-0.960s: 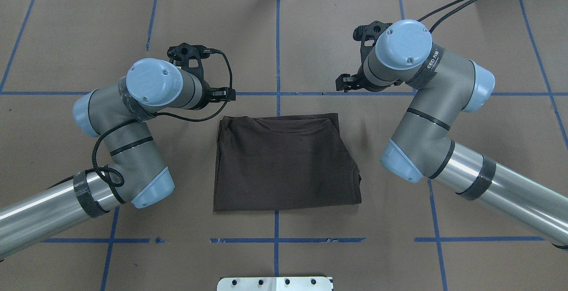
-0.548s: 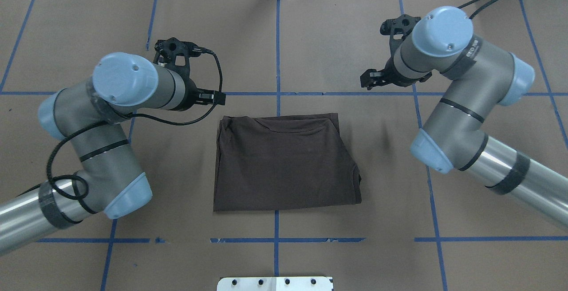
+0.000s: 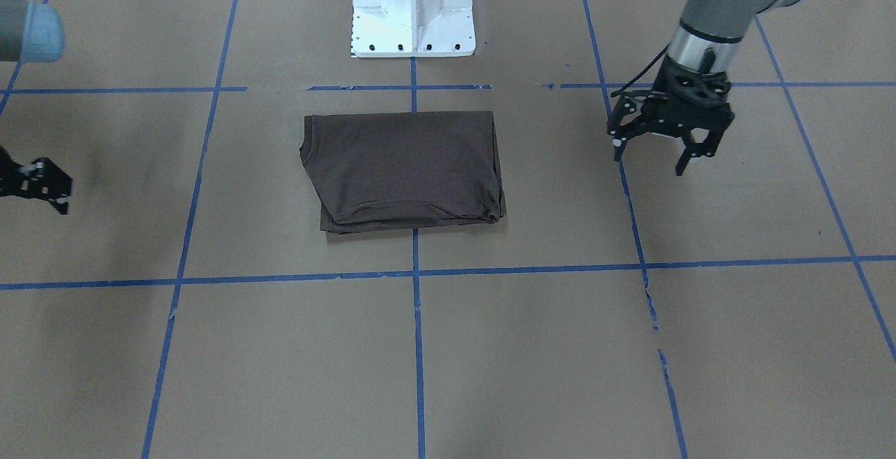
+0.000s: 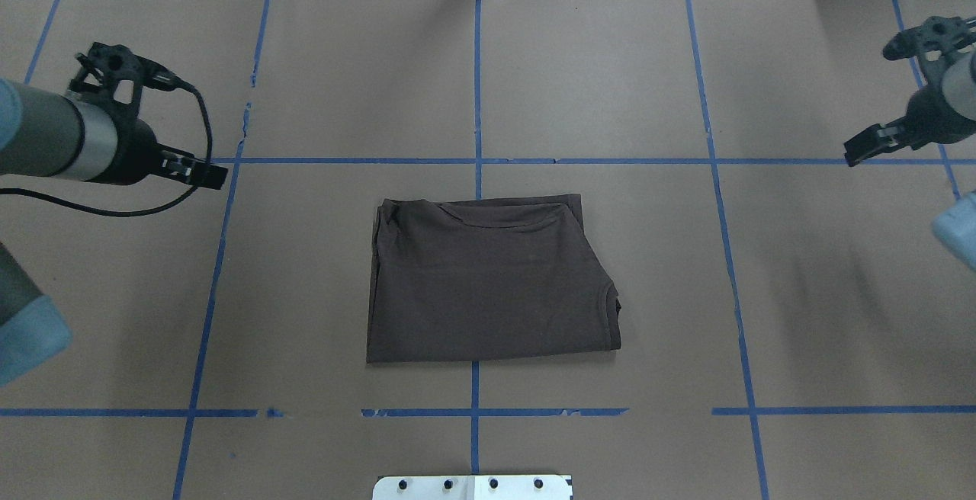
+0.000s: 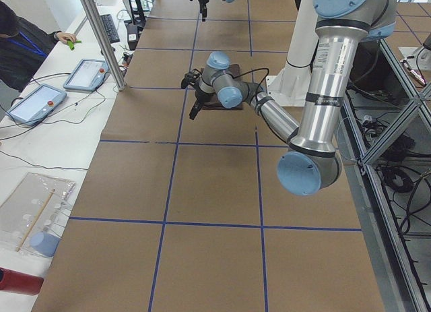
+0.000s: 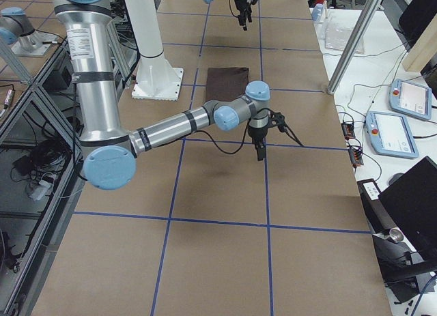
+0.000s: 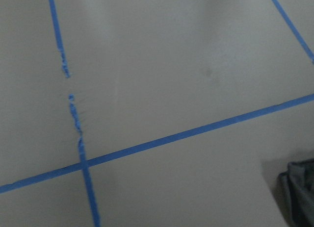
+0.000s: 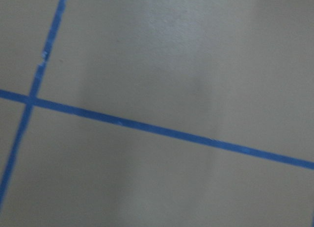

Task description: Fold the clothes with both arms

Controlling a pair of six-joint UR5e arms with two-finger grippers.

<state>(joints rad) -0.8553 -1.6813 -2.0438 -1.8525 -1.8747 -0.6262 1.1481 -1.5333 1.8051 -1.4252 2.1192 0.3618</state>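
Front view: my left gripper (image 3: 649, 157) hangs over bare counter (image 3: 532, 347), jaws spread wide, nothing held. The T-shirt (image 3: 406, 168) lies well off to its side, a flat stacked rectangle. The right gripper (image 3: 38, 185) is cut by the frame edge, so I can't tell its opening. Overhead: the shirt sits between both grippers, well apart from each, touched by neither. Wrist cameras: mostly counter and blue tape (image 8: 147, 124). I judge the folding done, with at most a final tidy left.

A white pedestal base (image 3: 413, 8) stands on the brown table (image 3: 560, 347) gridded with blue tape lines (image 4: 476, 88).
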